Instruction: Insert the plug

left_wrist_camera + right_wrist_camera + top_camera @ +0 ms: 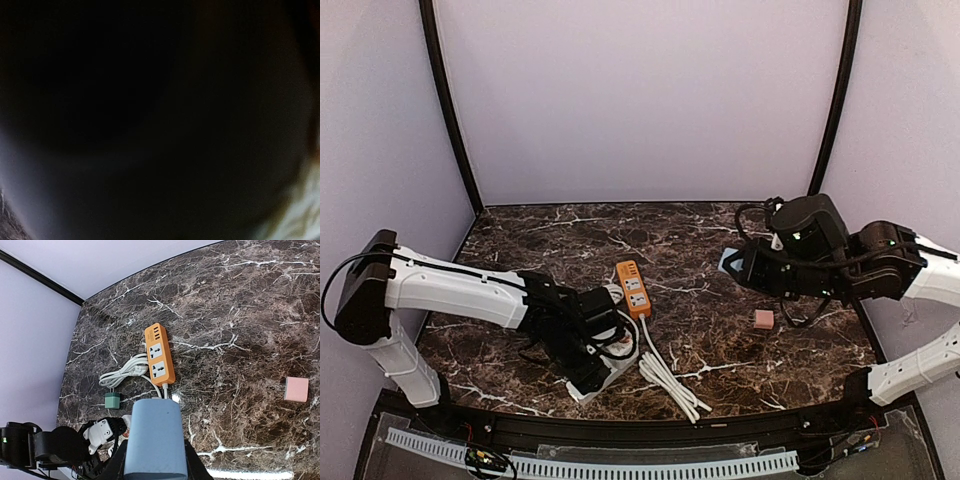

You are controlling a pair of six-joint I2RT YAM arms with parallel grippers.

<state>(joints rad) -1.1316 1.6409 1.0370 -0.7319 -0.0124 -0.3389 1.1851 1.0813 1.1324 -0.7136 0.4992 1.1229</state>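
Note:
An orange power strip lies mid-table, two sockets facing up. Left of it lies a coiled white cord and, beside it, a green plug that rests on the marble. My left gripper hangs low just near of that plug; the top view hides the plug behind it, and the left wrist view is black, so the jaws do not show. My right gripper is raised at the right, shut on a blue rounded block.
A small pink block lies on the marble at the right. A white strip-like body and a bundle of white cable lie by the near edge, under and beside the left arm.

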